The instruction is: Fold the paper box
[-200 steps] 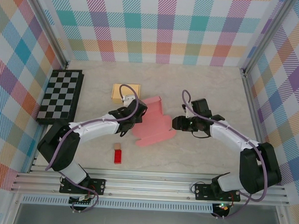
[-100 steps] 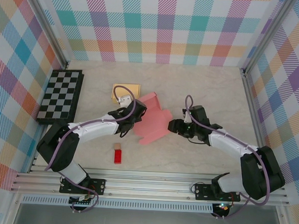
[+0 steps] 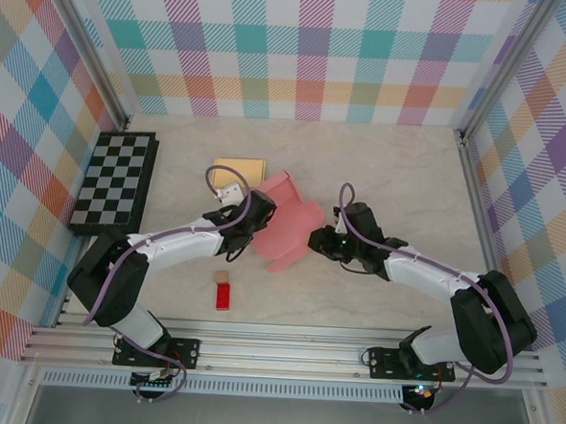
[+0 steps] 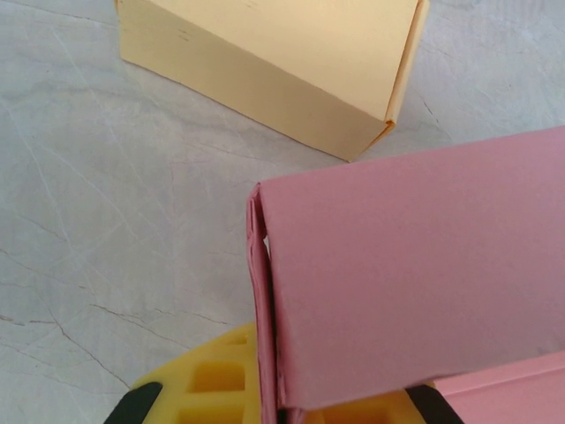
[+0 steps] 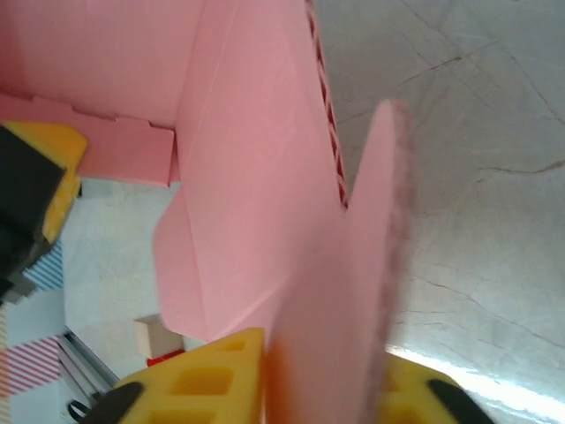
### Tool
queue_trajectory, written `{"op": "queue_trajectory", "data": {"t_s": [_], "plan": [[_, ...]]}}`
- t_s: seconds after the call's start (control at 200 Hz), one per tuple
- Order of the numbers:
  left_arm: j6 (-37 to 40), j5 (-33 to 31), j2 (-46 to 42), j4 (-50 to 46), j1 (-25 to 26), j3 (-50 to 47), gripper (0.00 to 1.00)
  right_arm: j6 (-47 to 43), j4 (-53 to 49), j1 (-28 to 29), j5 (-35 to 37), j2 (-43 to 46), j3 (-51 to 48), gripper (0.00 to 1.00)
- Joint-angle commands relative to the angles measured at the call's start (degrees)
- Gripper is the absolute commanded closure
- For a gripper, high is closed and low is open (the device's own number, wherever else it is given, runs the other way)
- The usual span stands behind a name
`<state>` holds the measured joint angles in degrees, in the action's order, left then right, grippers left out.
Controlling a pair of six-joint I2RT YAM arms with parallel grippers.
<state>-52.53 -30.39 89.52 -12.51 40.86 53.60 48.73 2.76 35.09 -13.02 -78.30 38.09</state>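
Chessboard [image 3: 115,182] far left, yellow box [image 3: 248,168] behind paper box [image 3: 292,228], red block [image 3: 223,298] apart

**Desk:** Overhead view?
**Photographer:** Bright, even light from above, with only soft, short shadows on the table [image 3: 391,171].
**Desk:** Wrist cameras?
**Photographer:** Right wrist — the paper box [image 5: 265,177] flap nearest the lens is blurred, with what may be glare at bottom right. Left wrist — crisp, gently shaded.
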Motion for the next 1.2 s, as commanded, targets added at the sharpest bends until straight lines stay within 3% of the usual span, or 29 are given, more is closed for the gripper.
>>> {"op": "queue_trajectory", "data": {"t_s": [0.0,0.115,0.245,0.5,0.58,0.73,0.83,1.02,1.194], "plan": [[-2.3,0.1,-1.4,-0.2,0.3,-0.8,1.0,-0.4,1.3,1.4,2.8,-0.2,2.8,0.9],[-2.7,0.2,-1.5,-0.2,0.3,-0.9,0.95,-1.7,0.1,2.2,4.0,-0.1,3.6,0.95],[-2.1,1.3,-1.9,0.7,0.4,-1.1,0.82,-2.8,-2.0,2.3,5.3,0.3,4.1,1.0],[-0.3,2.5,-6.2,1.7,0.2,-3.5,0.38,-10.2,-11.5,2.4,11.1,2.8,7.1,1.0],[1.0,4.1,-8.9,0.8,0.0,-3.8,0.31,-15.3,-17.4,2.3,15.3,4.3,9.4,1.0],[4.0,5.1,-14.6,-0.9,0.0,-4.7,0.29,-24.4,-26.0,2.1,21.8,7.1,14.0,1.0],[4.9,6.6,-15.4,-1.1,0.0,-5.1,0.29,-24.6,-27.5,1.5,20.8,7.3,14.9,1.0],[8.7,19.6,-10.1,11.9,-0.2,-9.3,0.29,-7.8,-19.9,-0.7,14.2,7.1,9.1,0.97],[12.2,26.1,-0.3,9.8,-0.7,-4.0,0.35,3.6,-14.8,-1.6,12.7,6.0,3.4,0.98]]}}
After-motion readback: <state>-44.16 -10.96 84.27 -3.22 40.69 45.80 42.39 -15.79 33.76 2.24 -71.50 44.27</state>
